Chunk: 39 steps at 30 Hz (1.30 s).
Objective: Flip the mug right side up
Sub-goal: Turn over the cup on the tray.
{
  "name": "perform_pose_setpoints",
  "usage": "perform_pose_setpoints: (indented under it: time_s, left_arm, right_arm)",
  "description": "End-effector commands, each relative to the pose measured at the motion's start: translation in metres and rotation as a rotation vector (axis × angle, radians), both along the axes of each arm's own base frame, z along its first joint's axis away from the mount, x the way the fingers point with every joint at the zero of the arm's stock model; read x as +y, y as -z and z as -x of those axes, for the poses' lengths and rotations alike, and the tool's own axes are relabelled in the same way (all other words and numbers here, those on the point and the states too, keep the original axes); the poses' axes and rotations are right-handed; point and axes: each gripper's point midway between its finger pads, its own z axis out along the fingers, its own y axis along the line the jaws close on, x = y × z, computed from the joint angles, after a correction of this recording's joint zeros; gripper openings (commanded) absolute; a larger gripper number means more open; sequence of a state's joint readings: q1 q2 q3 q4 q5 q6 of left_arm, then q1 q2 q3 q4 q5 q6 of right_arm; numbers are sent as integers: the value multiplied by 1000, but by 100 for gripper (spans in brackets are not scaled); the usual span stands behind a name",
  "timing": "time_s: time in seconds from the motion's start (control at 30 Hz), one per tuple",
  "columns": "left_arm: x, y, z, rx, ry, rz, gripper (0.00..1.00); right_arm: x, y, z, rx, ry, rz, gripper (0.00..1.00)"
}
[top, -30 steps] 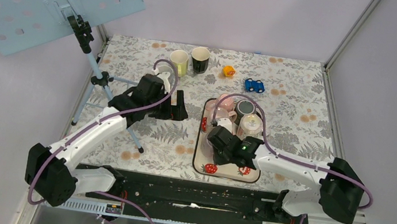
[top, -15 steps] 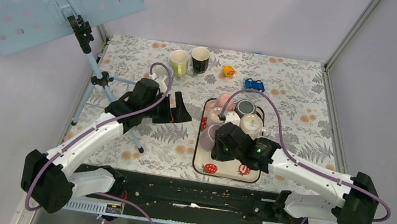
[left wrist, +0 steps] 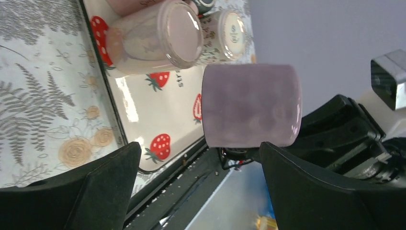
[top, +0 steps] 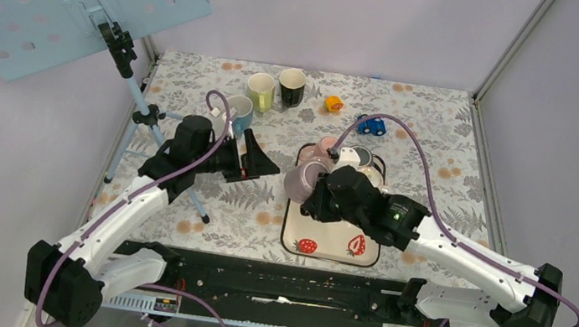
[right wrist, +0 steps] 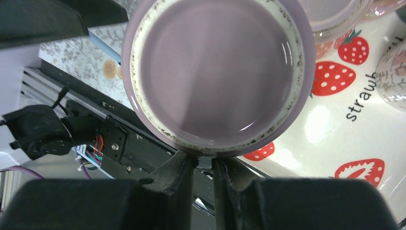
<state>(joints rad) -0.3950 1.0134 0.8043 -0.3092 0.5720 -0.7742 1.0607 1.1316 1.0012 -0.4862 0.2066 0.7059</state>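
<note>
A mauve mug (top: 299, 180) hangs in the air over the left edge of the strawberry tray (top: 325, 249). My right gripper (top: 322, 199) is shut on its handle. In the right wrist view the mug's round base (right wrist: 218, 72) faces the camera, and the gripper (right wrist: 203, 163) pinches the handle below it. My left gripper (top: 259, 162) is open and empty just left of the mug, pointing at it. In the left wrist view the mug (left wrist: 251, 105) shows side-on, beyond the wide-open left gripper (left wrist: 200, 154).
On the tray stand an upside-down pink mug (top: 326, 147), a dark mug (top: 357, 155) and a cream mug (top: 370, 177). At the back are a yellow-green mug (top: 260, 90), a black mug (top: 291, 86), a pale blue mug (top: 240, 110), an orange toy (top: 333, 102) and a blue car (top: 371, 125). A tripod (top: 138, 110) stands at the left.
My right gripper has lifted the mauve mug off the tray. My left gripper has swung toward it, uncovering the pale blue mug.
</note>
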Motion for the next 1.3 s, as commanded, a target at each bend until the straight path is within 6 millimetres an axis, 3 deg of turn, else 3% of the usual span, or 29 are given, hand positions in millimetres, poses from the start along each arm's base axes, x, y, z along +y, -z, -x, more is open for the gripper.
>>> perform_pose_setpoints:
  time_s: [0.0, 0.23, 0.53, 0.67, 1.0, 1.27]
  left_arm:
    - [-11, -38, 6, -68, 63, 184, 98]
    - [-15, -51, 8, -73, 85, 307, 94]
    - [-21, -62, 11, -50, 116, 441, 87]
    - [-25, -71, 10, -45, 152, 510, 87]
    - [-28, -114, 8, -39, 221, 750, 77]
    - [-29, -117, 8, -25, 234, 773, 67]
  right_arm:
    - [19, -80, -26, -160, 73, -195, 0]
    - [36, -116, -50, -225, 89, -338, 0]
    - [31, -152, -82, -293, 115, -508, 0]
    - [39, -170, -81, -307, 57, -605, 0]
    - [58, -183, -66, -282, -59, -789, 0]
    - [60, -194, -65, -294, -71, -864, 0]
